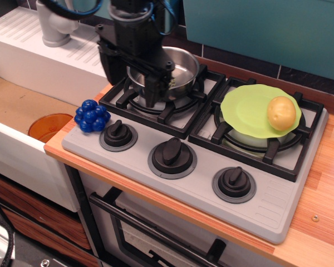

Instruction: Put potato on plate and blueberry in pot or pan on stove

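Observation:
The blue bumpy blueberry lies at the stove's front left corner, beside the left knob. The yellow-tan potato rests on the lime-green plate, which sits on the right burner. The steel pot stands empty on the left burner of the grey stove. My black gripper hangs open and empty over the pot's front left side, above and to the right of the blueberry. It hides part of the pot.
An orange round dish lies in the sink at the left. A grey faucet stands on the white drainboard behind it. The other knobs line the stove front. Wooden counter runs along the right.

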Tool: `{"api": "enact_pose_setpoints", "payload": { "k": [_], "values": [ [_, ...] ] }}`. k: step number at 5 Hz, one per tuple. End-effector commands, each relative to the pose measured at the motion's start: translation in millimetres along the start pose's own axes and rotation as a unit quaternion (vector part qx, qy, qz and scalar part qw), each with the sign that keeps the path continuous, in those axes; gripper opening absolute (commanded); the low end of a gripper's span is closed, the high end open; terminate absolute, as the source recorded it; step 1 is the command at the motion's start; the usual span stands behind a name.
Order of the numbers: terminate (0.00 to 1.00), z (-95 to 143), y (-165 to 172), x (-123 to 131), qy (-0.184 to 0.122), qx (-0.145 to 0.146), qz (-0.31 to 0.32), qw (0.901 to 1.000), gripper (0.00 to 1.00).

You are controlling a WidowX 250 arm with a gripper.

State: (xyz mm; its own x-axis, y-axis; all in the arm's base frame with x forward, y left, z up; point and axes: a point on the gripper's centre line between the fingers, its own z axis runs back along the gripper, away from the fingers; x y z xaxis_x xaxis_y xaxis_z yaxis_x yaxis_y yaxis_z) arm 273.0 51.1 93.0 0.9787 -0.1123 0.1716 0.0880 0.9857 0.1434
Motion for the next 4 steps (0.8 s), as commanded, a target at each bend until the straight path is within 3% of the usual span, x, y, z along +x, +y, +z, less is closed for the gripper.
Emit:
{"api": "enact_pose_setpoints", "payload": {
  "k": [1,4],
  "values": [
    [0.0,-5.2,14.2,-4.4,-0.042,0.006,0.007,0.9991,1.0],
    [0.0,-28.0,39.2,-5.8,-0.073,0.008,-0.002,0.9973,1.0]
  ]
}}
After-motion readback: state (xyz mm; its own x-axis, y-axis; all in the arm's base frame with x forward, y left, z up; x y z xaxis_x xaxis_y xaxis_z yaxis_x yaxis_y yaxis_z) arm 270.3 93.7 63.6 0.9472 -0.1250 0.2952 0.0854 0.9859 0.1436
